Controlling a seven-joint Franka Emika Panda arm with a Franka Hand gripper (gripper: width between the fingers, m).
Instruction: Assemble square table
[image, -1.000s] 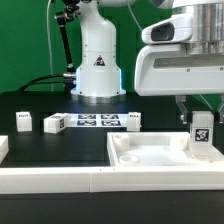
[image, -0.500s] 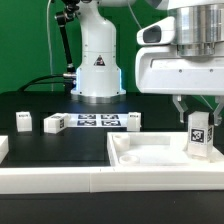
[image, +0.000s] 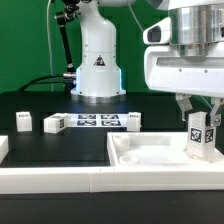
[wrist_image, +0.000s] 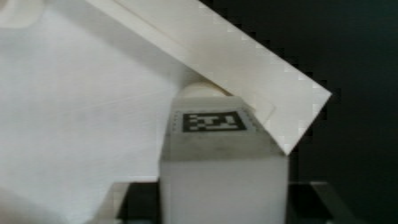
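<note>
Closest to me, along the bottom of the exterior frame, runs a white border rail (image: 60, 180). Just behind it, at lower right, lies the square tabletop (image: 150, 158), rim up. At its right-hand corner my tool (image: 203, 118) is clamped narrow on a tagged leg (image: 202, 140), held roughly upright, foot at or just above the tray floor; I cannot tell if they touch. The wrist view shows the leg (wrist_image: 214, 165) beside the corner rim (wrist_image: 267, 80). I cannot see the socket. If the leg is off it, pressing down could catch the rim, twist the leg in the grip, or shove the top. Farther back, left of centre, three loose legs (image: 55, 123) and the marker board (image: 97, 121) sit on the black surface (image: 60, 105).
</note>
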